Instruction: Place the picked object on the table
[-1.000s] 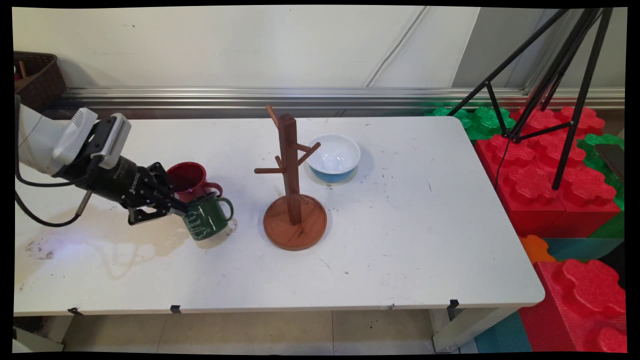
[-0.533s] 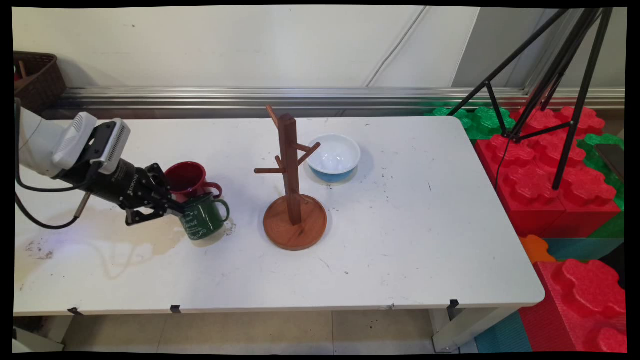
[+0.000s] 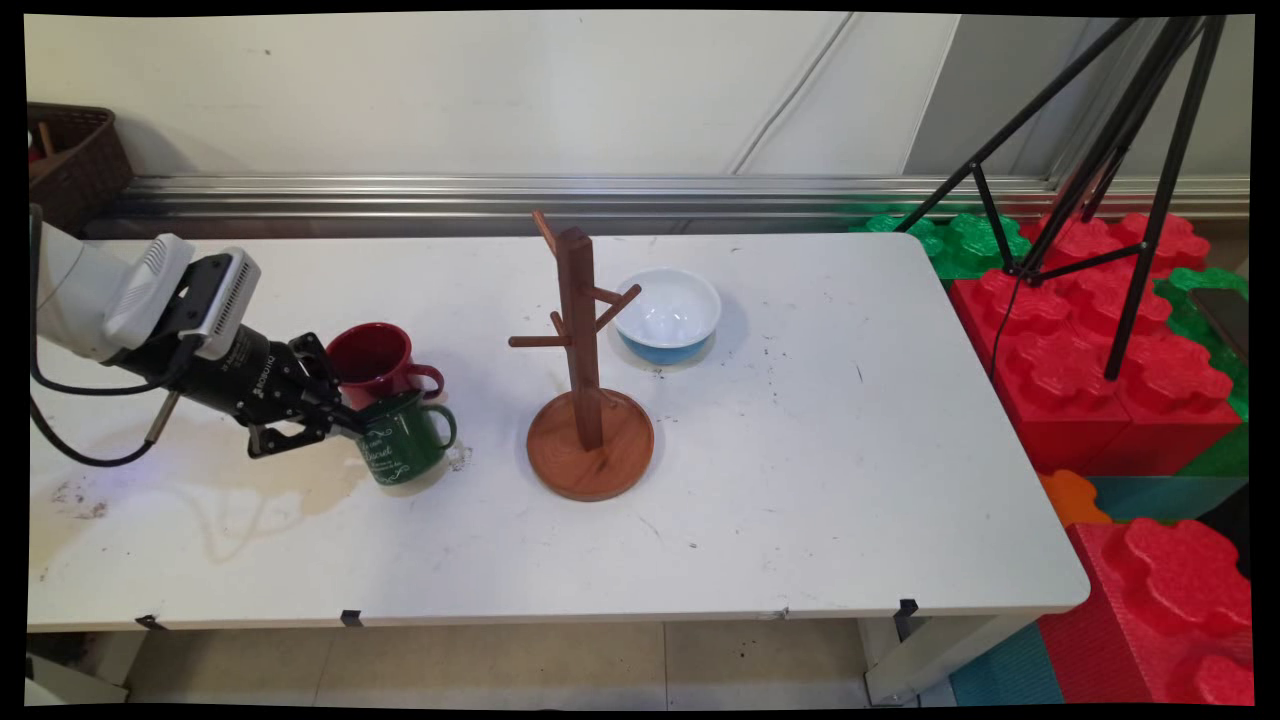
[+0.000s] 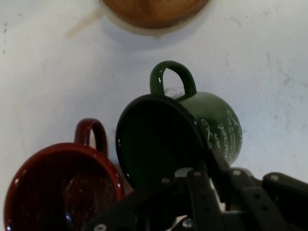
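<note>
My gripper (image 3: 357,424) is shut on the rim of a dark green mug (image 3: 405,442) with white lettering. One finger is inside the mouth and the other is outside the wall. The mug is tilted, its mouth turned toward my hand and its handle pointing right toward the wooden mug tree (image 3: 580,345). In the hand view the green mug (image 4: 219,122) fills the middle above my gripper (image 4: 204,168). A red mug (image 3: 374,356) stands upright just behind it, and is seen as the red mug (image 4: 62,187) at the lower left. The two mugs are close together.
The mug tree's round base (image 3: 590,447) sits mid-table, and its edge (image 4: 154,12) shows at the top of the hand view. A white and blue bowl (image 3: 668,312) stands behind the tree. Red and green foam blocks (image 3: 1100,370) and a black tripod (image 3: 1120,150) are to the right of the table. A brown basket (image 3: 75,150) is at the far left.
My gripper has drawn a little to the left with the green mug in it, away from the mug tree. The red mug, tree and bowl have stayed put.
</note>
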You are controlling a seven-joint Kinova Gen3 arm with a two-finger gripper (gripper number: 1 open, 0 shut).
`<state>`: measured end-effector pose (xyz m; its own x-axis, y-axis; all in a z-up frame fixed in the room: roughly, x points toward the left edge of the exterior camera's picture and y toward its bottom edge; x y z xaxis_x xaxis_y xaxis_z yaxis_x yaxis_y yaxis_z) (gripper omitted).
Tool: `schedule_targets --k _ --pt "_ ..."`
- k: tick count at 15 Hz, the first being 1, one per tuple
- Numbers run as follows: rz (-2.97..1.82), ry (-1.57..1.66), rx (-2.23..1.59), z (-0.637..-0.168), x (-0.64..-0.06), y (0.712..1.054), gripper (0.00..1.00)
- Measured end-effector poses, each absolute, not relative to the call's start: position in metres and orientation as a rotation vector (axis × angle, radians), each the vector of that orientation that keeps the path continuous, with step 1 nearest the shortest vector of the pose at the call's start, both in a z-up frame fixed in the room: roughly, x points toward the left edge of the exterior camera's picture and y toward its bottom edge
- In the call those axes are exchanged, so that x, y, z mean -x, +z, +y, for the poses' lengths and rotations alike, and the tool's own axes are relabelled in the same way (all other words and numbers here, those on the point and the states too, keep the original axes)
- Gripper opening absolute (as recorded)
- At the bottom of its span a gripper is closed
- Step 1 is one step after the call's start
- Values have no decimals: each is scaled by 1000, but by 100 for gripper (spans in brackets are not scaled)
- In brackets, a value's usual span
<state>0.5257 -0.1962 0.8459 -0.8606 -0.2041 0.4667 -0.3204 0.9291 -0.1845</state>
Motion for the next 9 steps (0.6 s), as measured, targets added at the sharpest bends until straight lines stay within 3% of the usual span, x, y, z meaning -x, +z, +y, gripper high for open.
schedule_targets --k 1,2,9 --pt "-2636 353 -374 -196 -525 845 0" --pt "-2635 350 -371 -195 -525 845 100" --pt "-2632 330 -362 -193 -522 843 100"
